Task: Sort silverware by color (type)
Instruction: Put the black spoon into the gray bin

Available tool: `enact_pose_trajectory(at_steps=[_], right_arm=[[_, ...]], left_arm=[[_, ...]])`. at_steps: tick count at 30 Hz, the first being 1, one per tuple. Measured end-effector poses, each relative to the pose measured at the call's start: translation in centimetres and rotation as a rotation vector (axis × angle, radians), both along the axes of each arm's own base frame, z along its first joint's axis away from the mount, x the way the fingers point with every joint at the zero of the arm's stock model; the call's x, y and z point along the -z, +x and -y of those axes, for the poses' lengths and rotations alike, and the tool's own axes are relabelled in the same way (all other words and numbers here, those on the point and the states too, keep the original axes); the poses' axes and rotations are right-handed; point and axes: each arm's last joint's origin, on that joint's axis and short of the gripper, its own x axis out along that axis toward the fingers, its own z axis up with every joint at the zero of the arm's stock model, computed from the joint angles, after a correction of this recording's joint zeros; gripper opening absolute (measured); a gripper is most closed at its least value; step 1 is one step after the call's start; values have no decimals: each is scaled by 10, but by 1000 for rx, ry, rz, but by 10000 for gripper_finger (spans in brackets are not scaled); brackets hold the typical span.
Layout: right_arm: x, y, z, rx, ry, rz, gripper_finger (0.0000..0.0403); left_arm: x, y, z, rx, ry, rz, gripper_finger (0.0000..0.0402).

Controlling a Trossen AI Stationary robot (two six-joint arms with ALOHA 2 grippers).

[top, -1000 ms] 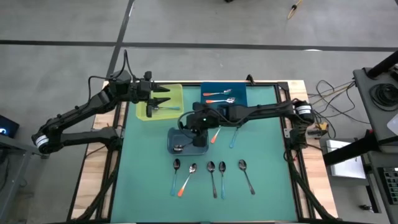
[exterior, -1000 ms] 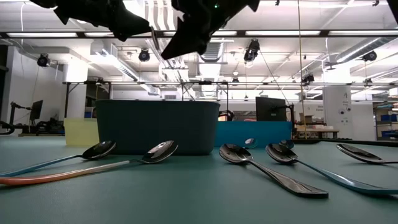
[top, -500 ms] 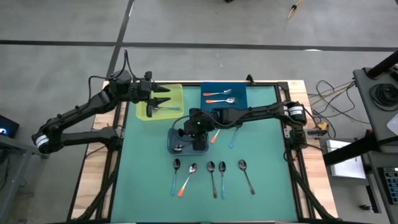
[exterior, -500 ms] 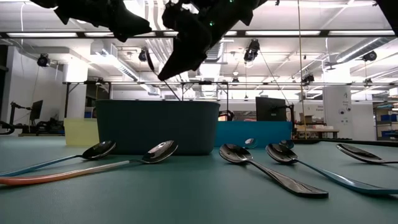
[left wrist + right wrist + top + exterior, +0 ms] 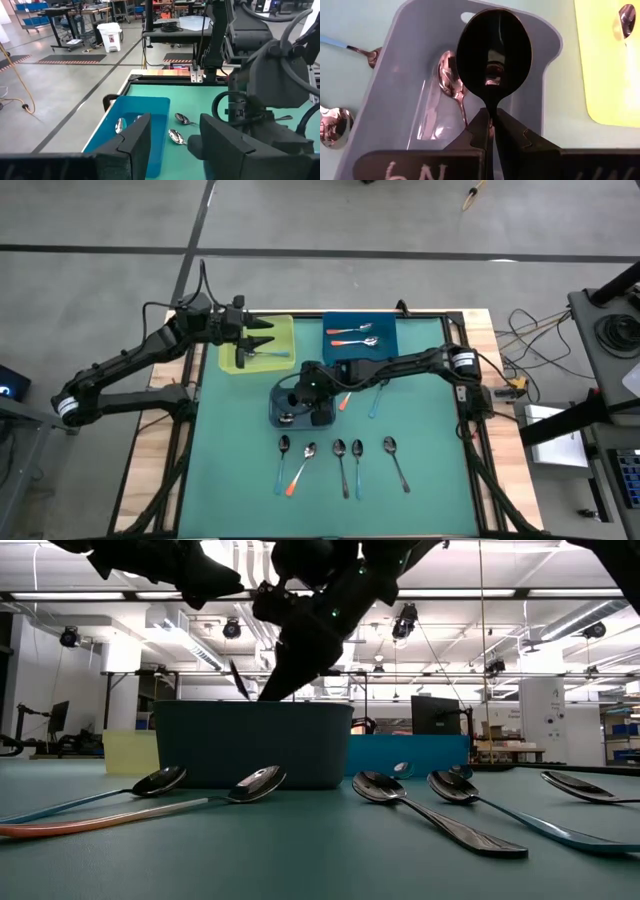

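The green table (image 5: pixel 420 480) carries three bins: a yellow-green bin (image 5: pixel 283 330) at the far left, a dark blue bin (image 5: pixel 385 326) beside it holding orange-handled spoons (image 5: pixel 347 330), and a grey bin (image 5: pixel 278 402) nearer the middle. The left arm waits over the yellow-green bin, its left gripper (image 5: pixel 262 337) partly open and holding nothing. The right arm reaches across to the grey bin, where the right gripper (image 5: pixel 490 131) is pinched tight on the thin handle of a dark metal spoon (image 5: pixel 493 51), bowl forward, hanging just above the bin's opening. One dark spoon (image 5: pixel 451 85) already lies inside. This looks like the drop-off step for the all-metal kind. The next move calls for letting go over the bin's interior, clear of its rim. Loose spoons (image 5: pixel 345 455) still lie in a row on the near table, more by the blue bin.
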Motion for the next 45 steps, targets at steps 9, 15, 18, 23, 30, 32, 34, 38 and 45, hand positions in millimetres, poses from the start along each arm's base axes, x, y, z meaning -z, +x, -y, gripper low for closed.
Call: enact_pose_trajectory(at_steps=[9,15,18,23,30,32,34,38,45], right_arm=[[1,0,5,-6,11,4,13],[1,0,5,-10,7,4,13],[1,0,5,-10,7,4,13],[1,0,5,-10,7,4,13],[1,0,5,-9,8,4,13],[1,0,5,-9,7,4,13],[1,0,5,-9,7,4,13],[1,0,5,-8,8,4,19],[1,0,6,6,8,4,60]], left_arm=[[0,0,0,-4,-22,3,151],[0,0,0,-4,-23,3,151],[0,0,0,-4,-23,3,151],[0,0,0,-4,-23,3,151],[0,0,0,-4,-23,3,151],[0,0,0,-4,-23,3,151],[0,0,0,-4,-23,3,151],[0,0,0,-4,-23,3,151],[0,0,0,-4,-23,3,151]])
